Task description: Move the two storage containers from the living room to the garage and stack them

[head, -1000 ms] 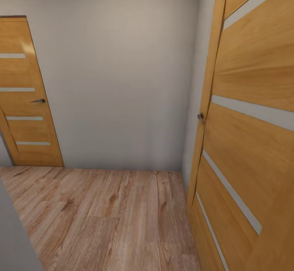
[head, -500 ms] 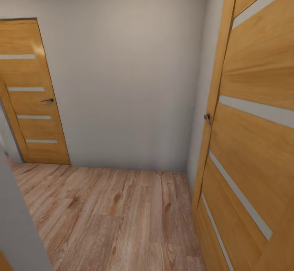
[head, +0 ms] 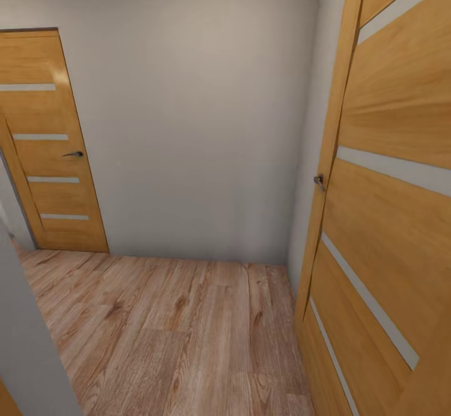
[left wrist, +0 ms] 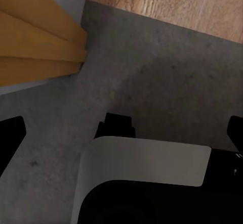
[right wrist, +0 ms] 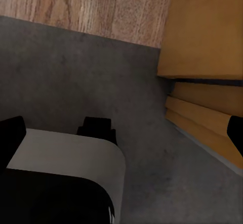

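Observation:
The two storage containers are out of view. In the left wrist view my left gripper (left wrist: 122,135) hangs open over the dark grey concrete floor (left wrist: 167,82), its black fingertips (left wrist: 10,139) far apart with nothing between them. My right gripper (right wrist: 122,132) is open too, above the same floor (right wrist: 61,67), with empty fingertips (right wrist: 11,132) at the picture's edges. My own pale grey and black base (left wrist: 147,158) lies below both grippers.
Ahead is a hallway with a light wood plank floor (head: 175,334) and a plain grey wall (head: 194,121). A shut wooden door (head: 47,153) stands at the far left. An open wooden door (head: 388,203) is close on my right. A grey wall corner (head: 25,341) sits near my left.
The whole head picture has shifted a little to the right since one second ago, so the camera has moved. Over the last half second it has hardly moved.

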You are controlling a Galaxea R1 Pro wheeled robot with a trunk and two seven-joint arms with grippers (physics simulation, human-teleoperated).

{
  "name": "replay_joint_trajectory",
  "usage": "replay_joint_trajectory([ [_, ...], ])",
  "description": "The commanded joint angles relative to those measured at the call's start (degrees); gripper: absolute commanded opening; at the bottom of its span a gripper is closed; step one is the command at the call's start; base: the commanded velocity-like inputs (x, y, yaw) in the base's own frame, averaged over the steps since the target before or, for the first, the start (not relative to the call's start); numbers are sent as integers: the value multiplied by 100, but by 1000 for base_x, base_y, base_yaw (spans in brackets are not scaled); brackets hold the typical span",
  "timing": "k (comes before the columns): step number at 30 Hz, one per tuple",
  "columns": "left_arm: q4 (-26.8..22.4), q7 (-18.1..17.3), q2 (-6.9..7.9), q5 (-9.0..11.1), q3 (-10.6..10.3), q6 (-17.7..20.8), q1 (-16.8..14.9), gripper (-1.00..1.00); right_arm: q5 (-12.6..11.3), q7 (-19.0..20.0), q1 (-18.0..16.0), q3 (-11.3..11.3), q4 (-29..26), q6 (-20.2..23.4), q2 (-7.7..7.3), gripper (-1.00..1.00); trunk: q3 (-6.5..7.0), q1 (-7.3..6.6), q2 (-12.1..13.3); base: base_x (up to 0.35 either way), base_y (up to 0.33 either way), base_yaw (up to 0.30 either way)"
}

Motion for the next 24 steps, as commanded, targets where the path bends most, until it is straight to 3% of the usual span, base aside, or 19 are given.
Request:
replay_joint_trajectory([
  [1, 0, -2, 1, 54, -48, -4, -3, 100, -58, 11, -7, 49, 17, -33, -3, 100, -6, -1, -3, 0, 0, 0],
  [16, -8, -2, -8, 62, -48, -11, 6, 100, -49, 6, -7, 66, 17, -25, -19, 100, -6, -1, -3, 0, -1, 0],
  [24, -8, -2, -8, 70, -48, -13, 6, 100, -49, 6, -7, 66, 17, -24, -20, 100, -6, -1, -3, 0, -115, 0],
])
